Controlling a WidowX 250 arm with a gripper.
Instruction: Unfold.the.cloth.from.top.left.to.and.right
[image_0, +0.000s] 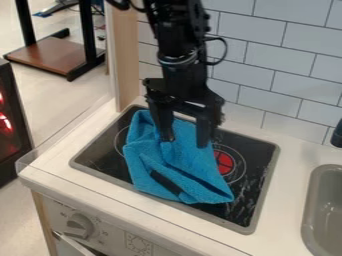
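The gripper (186, 142) hangs over the middle of the stove, its two fingers apart and pointing down above the cloth. Beneath it lies the blue cloth (160, 167), rumpled and creased on the black stove top (257, 175). One corner of the cloth points to the lower right near the stove's front edge, and its upper left part rises toward the back left. A dark gap shows between folds near the cloth's front. No cloth is visibly pinched between the fingers.
To the right, a grey sink (326, 210) is set in the white counter (284, 215), with a black faucet (337, 135) behind it. A tiled wall (294, 77) stands at the back, and a wooden post (124, 60) rises at the stove's back left.
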